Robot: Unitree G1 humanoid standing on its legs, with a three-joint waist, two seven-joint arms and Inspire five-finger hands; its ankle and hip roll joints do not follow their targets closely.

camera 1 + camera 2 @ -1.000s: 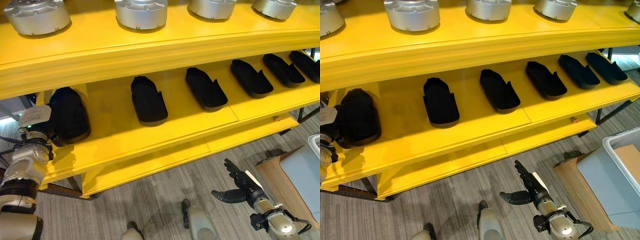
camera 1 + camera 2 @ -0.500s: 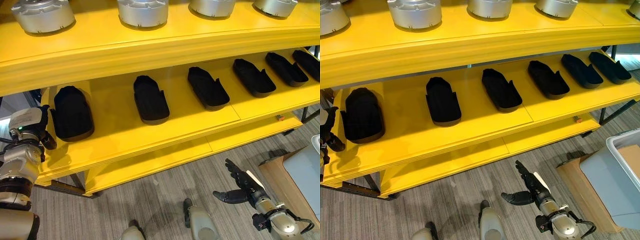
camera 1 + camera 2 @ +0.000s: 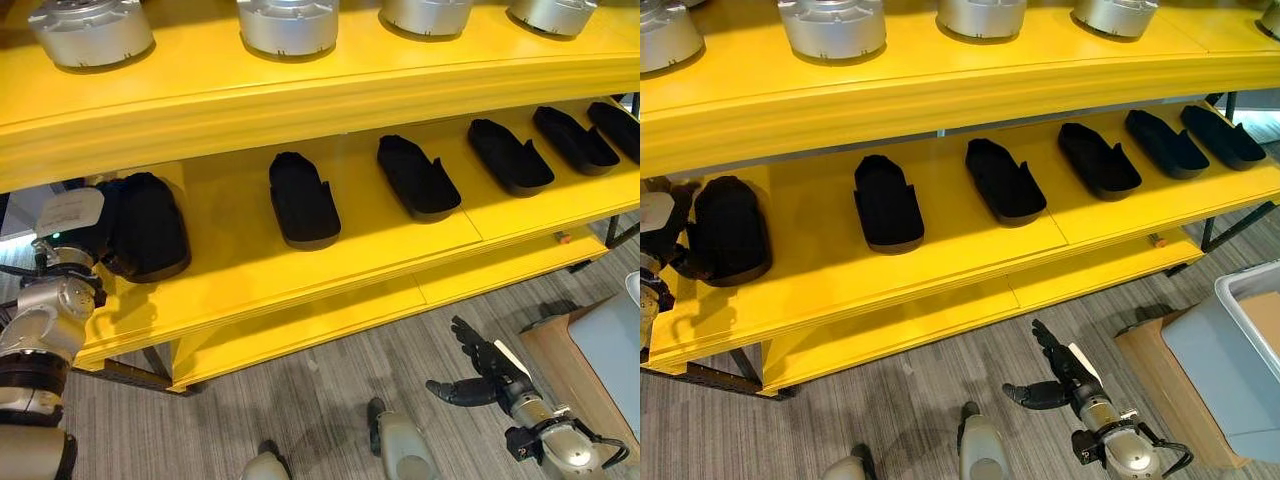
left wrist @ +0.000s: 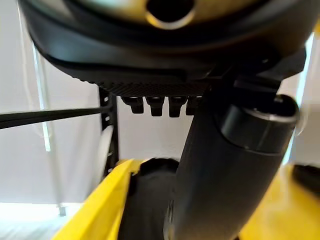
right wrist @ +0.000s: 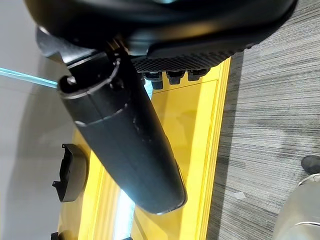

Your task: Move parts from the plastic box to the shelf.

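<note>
At frame left, the left hand (image 3: pixel 100 225) is close to a black moulded plastic part (image 3: pixel 148 226) on the yellow shelf (image 3: pixel 240 260), grip indiscernible; the right hand (image 3: pixel 478 372) hangs open lower right.

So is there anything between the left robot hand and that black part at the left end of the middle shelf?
Nothing visible stands between them. The left robot hand is very close to the leftmost black part on the middle shelf. The next black part lies well apart, further along the shelf.
</note>
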